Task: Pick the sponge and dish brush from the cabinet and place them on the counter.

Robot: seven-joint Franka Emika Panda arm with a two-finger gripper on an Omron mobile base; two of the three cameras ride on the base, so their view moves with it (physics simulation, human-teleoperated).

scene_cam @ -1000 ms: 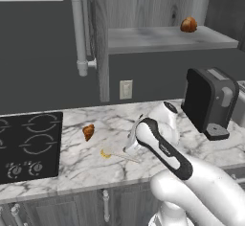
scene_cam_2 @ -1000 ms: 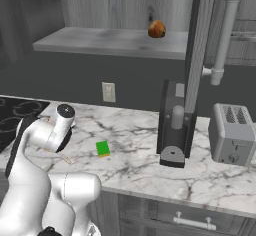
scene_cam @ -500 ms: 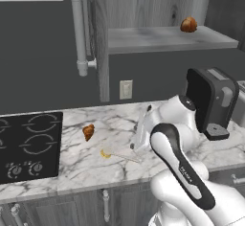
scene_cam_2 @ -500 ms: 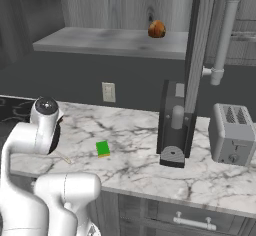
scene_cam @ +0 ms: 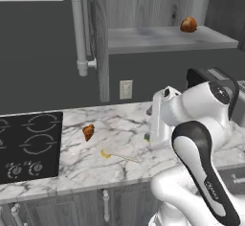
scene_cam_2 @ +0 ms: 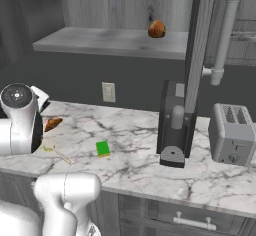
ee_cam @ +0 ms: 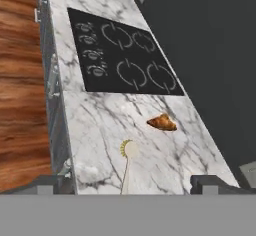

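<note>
Gripper [ee_cam: 127, 182] stood wide open, held nothing, with both finger tips [ee_cam: 50, 182] apart at the bottom of the hand view, above the brush [ee_cam: 128, 166]. Hung over the counter [ee_cam: 100, 125], looking along the marble toward the cooktop [ee_cam: 122, 60].

Left to right in the left base view: black cooktop [scene_cam: 28, 143] set in the counter [scene_cam: 119, 148]; orange-brown pastry [scene_cam: 88, 131] just right of it; brush [scene_cam: 117, 155] lying flat nearer the front edge, yellowish head toward the cooktop, handle pointing right; white arm [scene_cam: 191, 124] over the right part of the marble. Above, open cabinet [scene_cam: 103, 38] with a silver bar handle [scene_cam: 79, 24] on its door, grey shelf [scene_cam: 162, 38] inside, and a brown lump [scene_cam: 188, 24] resting on the shelf.

Left to right in the right base view: pastry [scene_cam_2: 52, 124] beside the arm; brush [scene_cam_2: 57, 152] near it; sponge [scene_cam_2: 103, 148] flat on the marble, green side up, apart from both; dark appliance [scene_cam_2: 175, 130] behind the open door; toaster [scene_cam_2: 234, 135] at the far right. Brown lump [scene_cam_2: 157, 29] on the shelf above.

Sponge and brush both lay on the counter, well apart from the gripper's fingers and from each other.
</note>
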